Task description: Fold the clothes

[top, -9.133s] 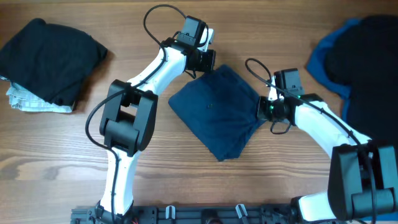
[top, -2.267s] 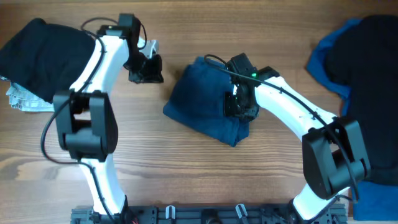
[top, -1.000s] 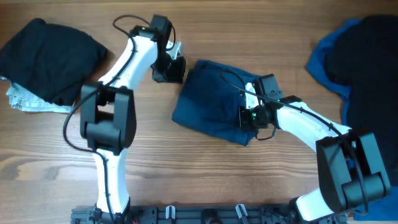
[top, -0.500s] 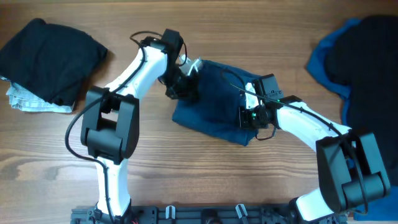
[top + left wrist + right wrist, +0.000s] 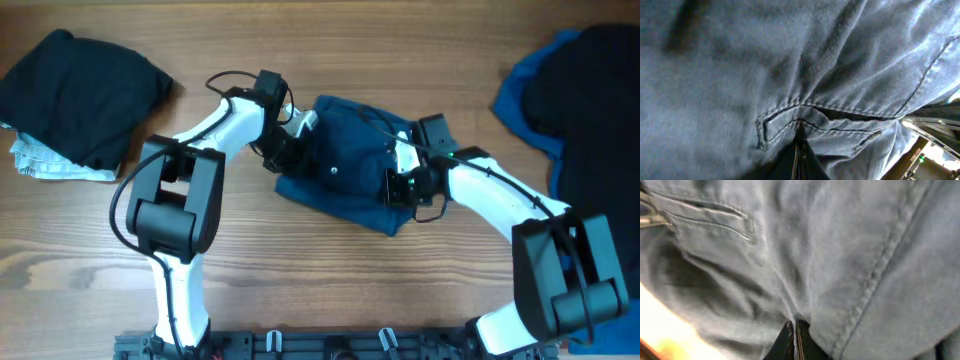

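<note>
The brown wooden worktop carries everything. At its right edge lies a loose heap of blue and black clothes, partly cut off by the frame. In the far left corner sits a bundled black garment, resting on a crumpled white and grey cloth that sticks out beneath its lower left side.

The dark blue denim garment lies folded into a rough block near the middle of the worktop, between the two arms and well apart from both other heaps. A stitched pocket opening shows on it in the left wrist view, and a thick seam runs across it in the right wrist view.

The left gripper is at the garment's left edge. In its own view the fingers are pressed together, with denim pinched at their tips just below the pocket stitching.

The right gripper is at the garment's right side. Its fingers stand almost closed, clamped on a fold of the denim beside the seam.
</note>
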Controlling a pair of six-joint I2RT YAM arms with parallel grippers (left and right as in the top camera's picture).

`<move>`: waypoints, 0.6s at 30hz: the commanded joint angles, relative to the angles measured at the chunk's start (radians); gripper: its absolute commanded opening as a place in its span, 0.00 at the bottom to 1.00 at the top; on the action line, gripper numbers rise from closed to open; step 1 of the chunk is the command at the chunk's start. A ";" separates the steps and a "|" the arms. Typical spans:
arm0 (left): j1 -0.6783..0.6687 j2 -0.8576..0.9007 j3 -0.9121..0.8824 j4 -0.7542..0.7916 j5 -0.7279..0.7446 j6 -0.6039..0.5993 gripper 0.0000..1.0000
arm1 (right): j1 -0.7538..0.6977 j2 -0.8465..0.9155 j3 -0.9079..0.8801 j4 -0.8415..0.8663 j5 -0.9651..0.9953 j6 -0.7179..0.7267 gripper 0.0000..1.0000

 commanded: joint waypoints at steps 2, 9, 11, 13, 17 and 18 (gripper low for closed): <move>0.024 -0.057 0.148 -0.064 -0.089 -0.074 0.04 | -0.004 -0.098 0.201 -0.052 -0.054 -0.042 0.04; 0.018 -0.091 0.191 -0.159 -0.182 -0.084 0.08 | -0.004 -0.019 0.205 -0.031 0.208 0.012 0.04; 0.018 -0.091 0.174 -0.169 -0.231 -0.085 0.08 | -0.005 0.048 0.204 -0.010 0.277 0.011 0.04; 0.018 -0.091 0.139 -0.161 -0.271 -0.084 0.08 | -0.005 0.138 0.204 0.042 0.309 0.013 0.04; 0.018 -0.091 0.047 -0.114 -0.315 -0.085 0.07 | -0.004 0.294 0.204 0.120 0.293 0.012 0.05; 0.018 -0.091 0.019 -0.091 -0.322 -0.084 0.05 | -0.003 0.318 0.204 0.121 0.279 0.011 0.04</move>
